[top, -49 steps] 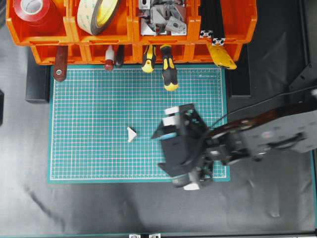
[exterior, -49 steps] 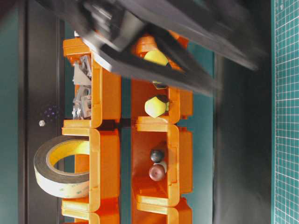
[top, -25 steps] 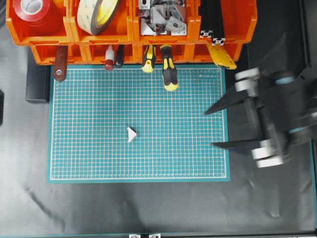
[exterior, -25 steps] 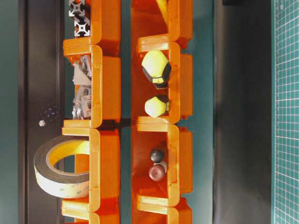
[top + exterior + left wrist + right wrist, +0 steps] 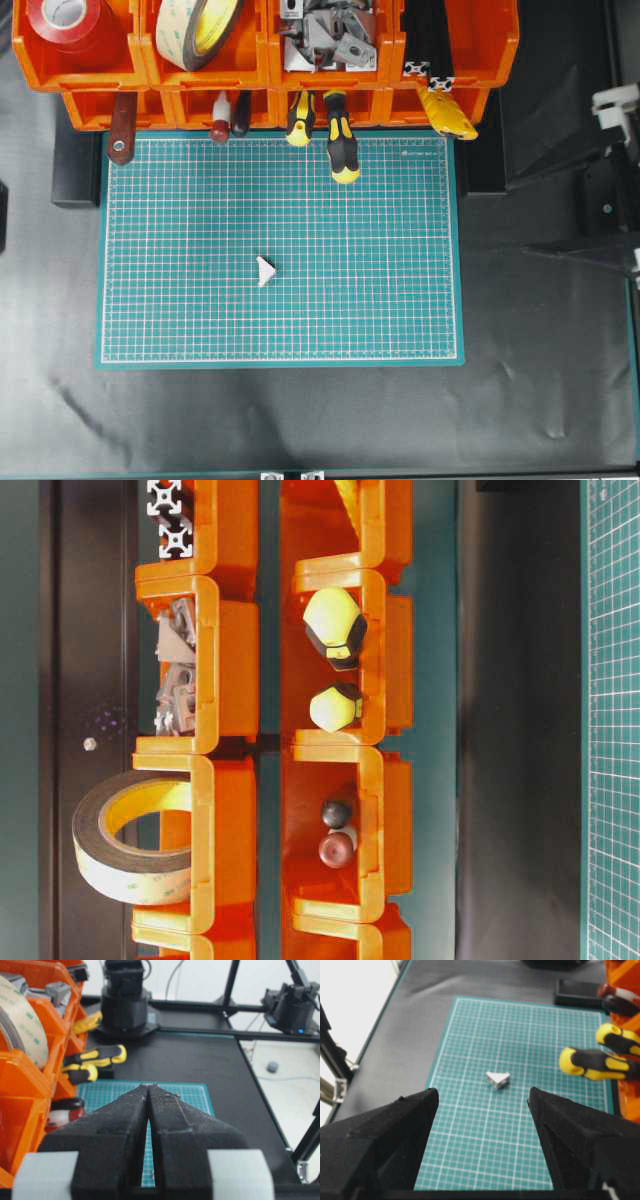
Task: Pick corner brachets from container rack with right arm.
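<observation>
The orange container rack (image 5: 250, 75) runs along the far edge, and one upper bin holds several silver corner brachets (image 5: 325, 38), also seen from table level (image 5: 175, 670). One more corner brachet (image 5: 265, 270) lies alone on the green mat (image 5: 180, 300). My right gripper (image 5: 515, 217) hovers off the mat's right edge, open and empty. In its wrist view the right gripper (image 5: 482, 1091) frames the lone corner brachet (image 5: 498, 1079) ahead of the tips, apart from it. My left gripper (image 5: 149, 1086) is shut on nothing beside the rack (image 5: 25, 1085).
Yellow-and-black screwdriver handles (image 5: 340, 150) stick out of the lower bins over the mat's far edge. A red tape roll (image 5: 65, 20), a foam tape roll (image 5: 200, 25) and black slotted bars (image 5: 430, 40) fill other bins. Black cloth surrounds the mat.
The right arm swung from over the mat's near-right corner out to the right, off the mat, its jaws staying open. The brachet on the mat has not moved.
</observation>
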You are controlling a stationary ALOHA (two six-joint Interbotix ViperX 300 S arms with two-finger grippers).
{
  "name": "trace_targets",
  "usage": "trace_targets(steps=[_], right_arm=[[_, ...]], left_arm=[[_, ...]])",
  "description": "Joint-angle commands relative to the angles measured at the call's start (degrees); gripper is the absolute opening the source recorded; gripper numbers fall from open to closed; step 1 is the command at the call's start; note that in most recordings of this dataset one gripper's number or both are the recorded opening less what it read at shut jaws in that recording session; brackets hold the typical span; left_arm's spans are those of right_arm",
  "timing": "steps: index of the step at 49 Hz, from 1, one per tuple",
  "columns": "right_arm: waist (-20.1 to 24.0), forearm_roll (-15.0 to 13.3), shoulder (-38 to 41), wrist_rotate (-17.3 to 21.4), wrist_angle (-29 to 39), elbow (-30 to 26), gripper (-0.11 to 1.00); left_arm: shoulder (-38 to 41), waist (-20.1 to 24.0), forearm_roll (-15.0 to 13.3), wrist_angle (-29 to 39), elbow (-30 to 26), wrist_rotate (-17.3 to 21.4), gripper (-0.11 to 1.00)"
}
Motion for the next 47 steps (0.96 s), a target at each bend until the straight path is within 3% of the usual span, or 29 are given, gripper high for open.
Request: trace_targets(steps=[1,18,47], right_arm=[[0.2,0.1,-1.0,0.1,0.7,-0.3,0.71],[0.2,0.1,-4.5,0.1,1.1,0.3,0.71],[0.2,0.1,-9.2,0.1,3.9,1.6,0.71]], left_arm=[[0.1,-0.1,0.2,-0.3,-0.8,0.0,0.04],[-4.3,-0.1,0.2,2.5,-0.4,1.2,0.04],[-4.7,-0.1,0.1,2.5,-0.6,1.4,0.04]])
